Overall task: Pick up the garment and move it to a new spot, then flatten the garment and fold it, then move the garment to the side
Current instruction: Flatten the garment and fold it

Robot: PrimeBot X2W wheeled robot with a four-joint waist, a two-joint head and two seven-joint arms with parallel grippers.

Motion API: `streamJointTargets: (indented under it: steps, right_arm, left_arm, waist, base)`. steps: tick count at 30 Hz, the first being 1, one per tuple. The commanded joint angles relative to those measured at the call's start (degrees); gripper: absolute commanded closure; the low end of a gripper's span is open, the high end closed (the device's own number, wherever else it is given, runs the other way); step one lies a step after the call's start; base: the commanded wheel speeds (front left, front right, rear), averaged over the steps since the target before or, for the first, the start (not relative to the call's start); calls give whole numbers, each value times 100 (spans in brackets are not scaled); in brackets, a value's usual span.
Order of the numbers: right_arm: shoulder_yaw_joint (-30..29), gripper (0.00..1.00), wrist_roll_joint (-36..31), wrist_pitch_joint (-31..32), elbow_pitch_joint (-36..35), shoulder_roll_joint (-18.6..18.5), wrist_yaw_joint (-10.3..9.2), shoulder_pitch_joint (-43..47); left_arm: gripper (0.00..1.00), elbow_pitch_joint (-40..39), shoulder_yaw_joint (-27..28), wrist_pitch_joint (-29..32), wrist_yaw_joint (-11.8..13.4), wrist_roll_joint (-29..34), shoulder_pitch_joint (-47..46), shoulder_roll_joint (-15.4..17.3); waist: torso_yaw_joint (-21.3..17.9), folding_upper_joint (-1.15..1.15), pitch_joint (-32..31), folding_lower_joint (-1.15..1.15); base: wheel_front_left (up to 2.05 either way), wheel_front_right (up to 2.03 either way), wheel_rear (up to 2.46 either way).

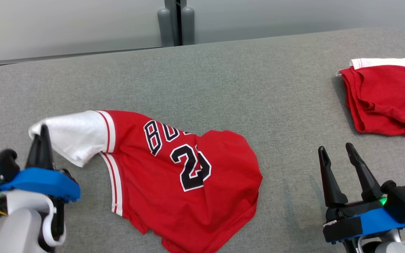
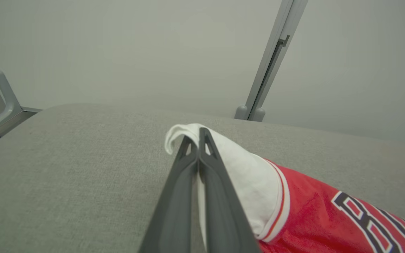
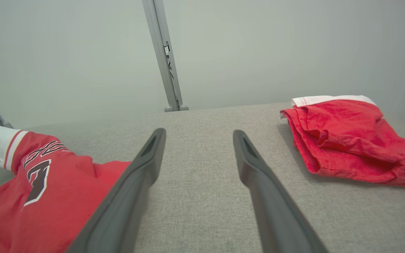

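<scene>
A red jersey [image 1: 185, 179] with black-and-white lettering and a white sleeve [image 1: 72, 135] lies crumpled on the grey table [image 1: 223, 80], left of centre. My left gripper [image 1: 43, 133] is shut on the tip of that white sleeve [image 2: 244, 172], holding it slightly raised at the jersey's left end; in the left wrist view its fingers [image 2: 206, 182] are pressed together with white cloth between them. My right gripper [image 1: 336, 149] stands open above bare table to the right of the jersey [image 3: 47, 196], with nothing between its fingers [image 3: 255, 168].
A folded red garment with a white band [image 1: 385, 98] lies at the table's far right [image 3: 346, 137]. A grey partition post [image 1: 176, 21] stands behind the table's back edge. Bare grey table stretches between the jersey and the folded garment.
</scene>
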Motion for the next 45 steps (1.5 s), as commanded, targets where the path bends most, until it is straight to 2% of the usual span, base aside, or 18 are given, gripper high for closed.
streamJointTargets:
  steps: [1,2,3,4,5,7,10,14,16,21,30,33,45]
  right_arm:
    - [11,0,-22,22,-24,-67,0,-89]
    - [13,0,-21,27,-32,-77,0,-99]
    - [19,0,-25,33,-38,-91,0,-109]
    - [34,0,-28,40,-44,-106,0,-127]
    - [57,0,-35,49,-51,-123,0,-143]
    - [77,0,-49,64,-75,-147,0,-146]
    - [89,0,-62,58,-116,-199,0,-133]
    - [143,0,-102,109,-219,-234,0,-52]
    - [156,0,-120,139,-265,-258,0,-5]
    - [146,0,-149,231,-341,-279,0,129]
    - [91,0,-204,304,-433,-218,0,286]
    - [89,0,-218,308,-445,-194,0,340]
    - [156,0,-215,336,-439,-196,0,322]
  left_arm:
    - [100,364,15,-142,-139,-140,111,-125]
    - [100,581,17,-231,-226,-220,116,-207]
    - [92,808,12,-326,-323,-263,100,-233]
    - [35,1014,31,-422,-397,-329,59,-277]
    - [0,1202,41,-526,-467,-328,8,-312]
    - [0,1451,65,-714,-559,-270,-79,-389]
    - [0,1446,188,-854,-437,-1,-30,-445]
    - [0,690,466,-868,-166,590,369,-597]
    - [0,254,502,-865,-112,860,594,-682]
    - [0,-483,192,-866,-60,1325,1123,-798]
    - [0,-1256,-241,-384,122,1813,1663,-573]
    - [0,-1390,-270,-299,178,1893,1790,-485]
    - [0,-1768,-236,-328,251,1751,1893,-540]
  waist:
    - [40,0,34,0]
    - [63,0,47,0]
    - [86,0,52,0]
    - [102,0,54,0]
    - [111,0,51,0]
    - [128,0,31,0]
    - [153,0,-62,0]
    - [160,0,-242,0]
    - [162,0,-331,0]
    - [185,0,-534,0]
    - [178,0,-705,0]
    - [193,0,-719,0]
    - [248,0,-698,0]
  base:
    - [0,0,0]
    - [0,0,0]
    - [0,0,0]
    - [0,0,0]
    - [0,0,0]
    - [0,0,0]
    - [0,0,0]
    - [0,0,0]
    - [0,0,0]
    - [0,0,0]
    - [0,0,0]
    - [0,0,0]
    - [0,0,0]
